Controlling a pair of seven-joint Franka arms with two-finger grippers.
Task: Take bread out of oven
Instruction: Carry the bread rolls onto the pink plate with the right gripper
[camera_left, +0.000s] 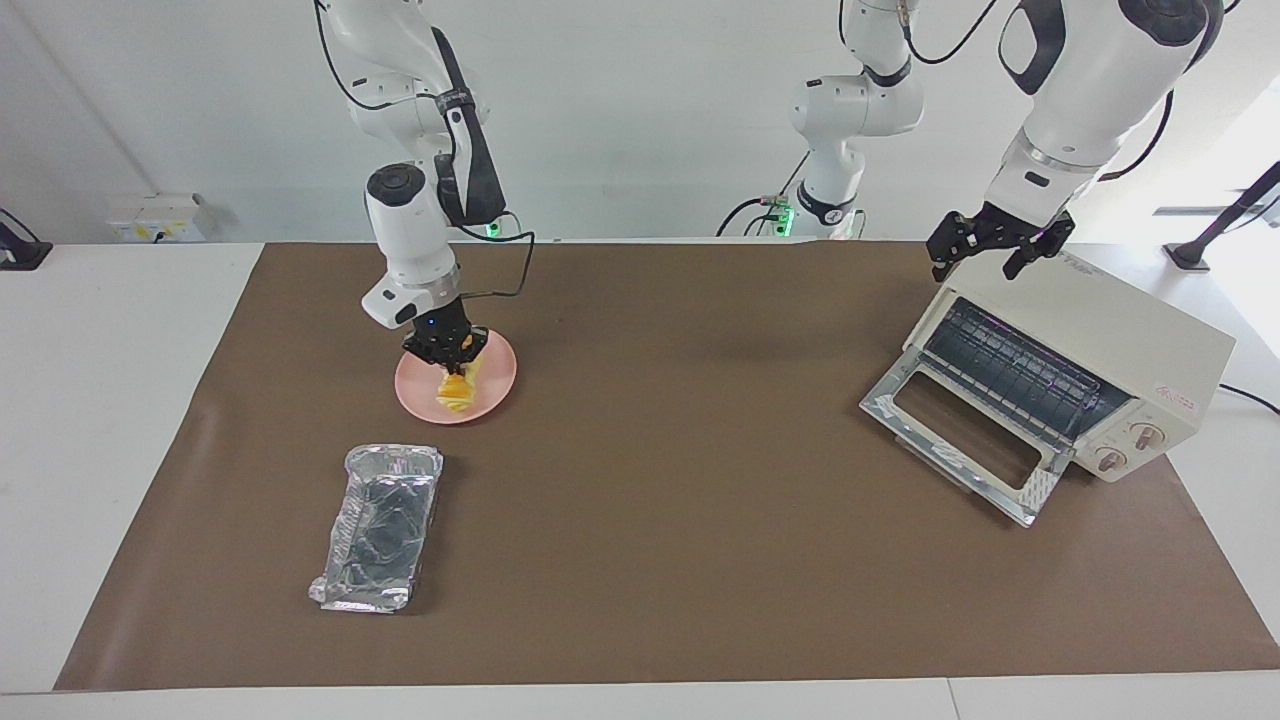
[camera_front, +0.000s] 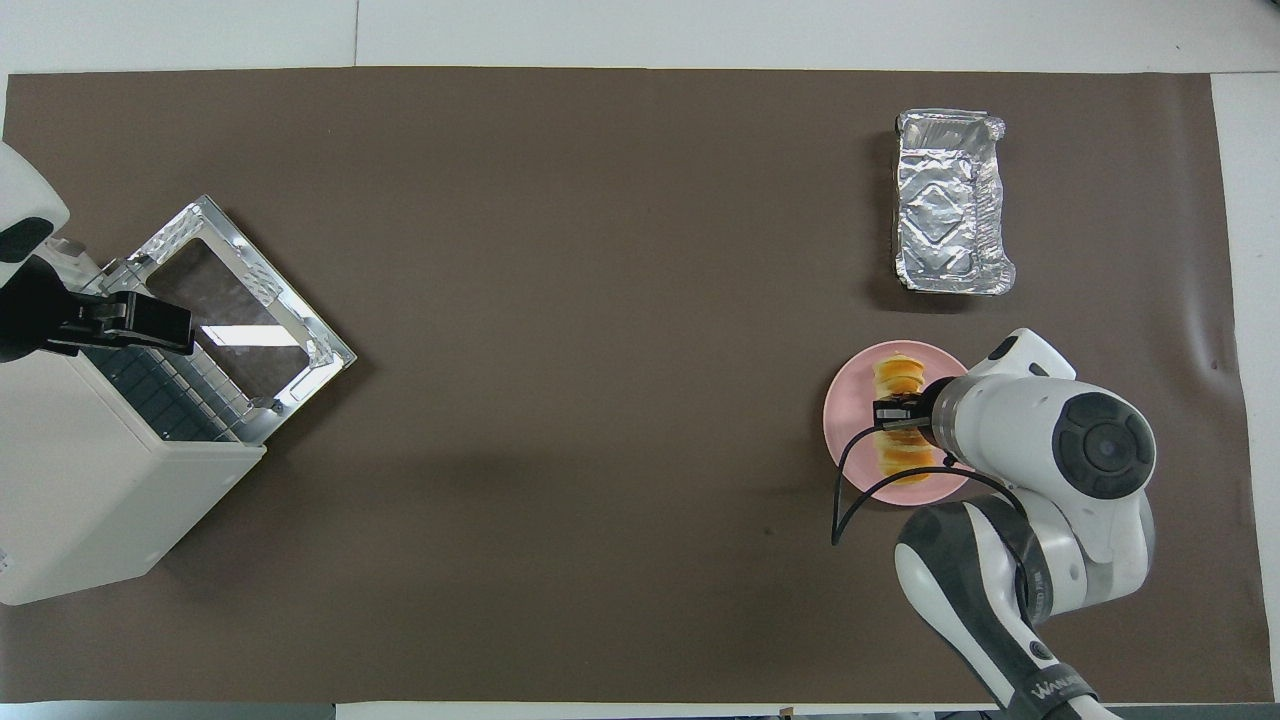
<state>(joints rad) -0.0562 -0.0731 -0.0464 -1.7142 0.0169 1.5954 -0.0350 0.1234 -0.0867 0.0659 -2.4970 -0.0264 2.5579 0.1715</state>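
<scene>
The white right arm bends steeply down, its black two-finger right gripper (camera_left: 447, 352) pointing straight downward, fingertips set close about the golden ridged bread (camera_left: 456, 391) beneath them (whether they grip it is unclear). The left arm waits, raised; its black left gripper (camera_left: 997, 250) hangs spread wide.

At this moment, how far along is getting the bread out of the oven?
Nearly finished. Done: the oven stands with its door down and only its bare rack showing, and the bread lies on the pink plate. In hand: the right claw is right over the bread; whether it grips it is unclear. The left claw waits open over the oven. Left: withdrawing.
</scene>
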